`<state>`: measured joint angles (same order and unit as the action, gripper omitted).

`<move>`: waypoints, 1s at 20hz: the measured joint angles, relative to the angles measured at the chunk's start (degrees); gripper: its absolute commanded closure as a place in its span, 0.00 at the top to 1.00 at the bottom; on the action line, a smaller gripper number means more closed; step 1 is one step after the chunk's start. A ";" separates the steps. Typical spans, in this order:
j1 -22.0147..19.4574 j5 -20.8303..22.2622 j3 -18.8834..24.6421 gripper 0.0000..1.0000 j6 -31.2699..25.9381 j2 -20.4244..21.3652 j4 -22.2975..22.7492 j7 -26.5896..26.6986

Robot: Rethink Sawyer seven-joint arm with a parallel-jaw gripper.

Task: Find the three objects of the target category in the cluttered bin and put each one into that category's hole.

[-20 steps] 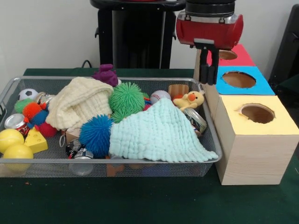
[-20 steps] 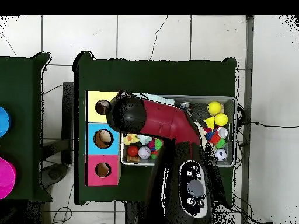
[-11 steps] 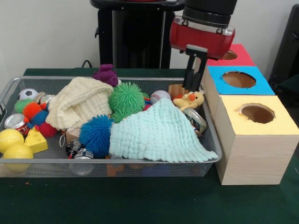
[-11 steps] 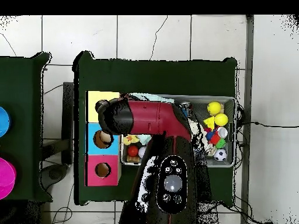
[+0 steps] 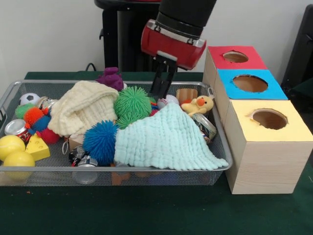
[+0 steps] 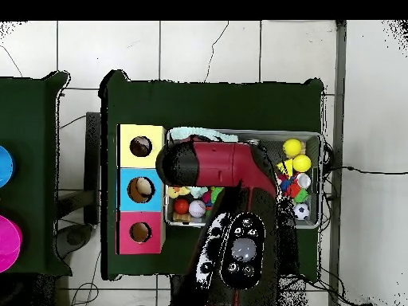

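Observation:
My gripper [image 5: 159,93] hangs over the back middle of the wire bin [image 5: 222,147], just above the gap between the green spiky ball [image 5: 132,103] and the baseball [image 5: 168,101]. It is closed, with nothing between its fingers. A mint cloth [image 5: 164,139] and a cream cloth [image 5: 83,107] cover much of the bin. Right of the bin stand the red hole box [image 5: 235,56], blue hole box [image 5: 250,83] and yellow hole box [image 5: 269,119]. In the overhead view the arm [image 6: 219,171] hides the gripper and the bin's middle.
The bin also holds a blue spiky ball [image 5: 99,142], a purple plush [image 5: 111,77], a yellow duck [image 5: 199,105], a wooden cup [image 5: 186,94], two yellow balls [image 5: 12,152], a cheese wedge [image 5: 36,148], a soccer ball [image 5: 29,99] and cans [image 5: 17,128].
The gripper has swung from above the bin's back right corner leftward and downward to the back middle of the bin. Nothing in the bin has moved.

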<state>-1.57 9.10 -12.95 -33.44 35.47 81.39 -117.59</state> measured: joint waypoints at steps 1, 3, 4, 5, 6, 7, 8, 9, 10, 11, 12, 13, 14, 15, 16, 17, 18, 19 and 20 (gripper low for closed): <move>-0.19 -0.01 0.02 0.00 0.00 -0.07 -0.01 0.00; -1.40 -0.22 0.17 0.00 0.00 -0.49 0.00 0.00; -1.94 -0.51 0.24 0.00 0.00 -0.75 0.00 0.00; -2.21 -0.68 0.27 0.00 0.00 -0.89 0.00 0.00; -2.56 -0.91 0.32 0.00 0.00 -1.08 0.00 0.00; -3.00 -1.20 0.36 0.00 0.00 -1.34 0.00 0.00; -3.32 -1.41 0.37 0.00 0.00 -1.56 0.00 0.00; -3.47 -1.48 0.39 0.00 0.00 -1.66 0.00 0.00; -3.62 -1.54 0.41 0.00 0.00 -1.76 0.01 0.00; -3.80 -1.61 0.52 0.00 0.01 -1.84 0.04 0.00; -4.14 -1.67 0.82 0.00 0.08 -1.90 0.13 0.00; -4.64 -1.68 1.39 0.00 0.45 -1.90 0.27 0.00; -5.21 -1.69 2.08 0.00 1.09 -1.89 0.39 0.00; -5.55 -1.72 2.52 0.00 1.51 -1.89 0.46 0.00; -5.96 -1.78 3.04 0.00 2.02 -1.87 0.57 0.00; -6.57 -1.92 3.79 0.00 2.78 -1.86 0.73 0.00; -8.24 -2.38 5.89 0.00 4.53 -1.82 1.24 0.00; -9.08 -2.69 6.96 0.00 5.31 -1.81 1.54 0.00; -9.40 -2.83 7.36 0.00 5.59 -1.81 1.66 0.00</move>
<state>-10.96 6.27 -5.59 -27.84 33.66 83.05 -117.59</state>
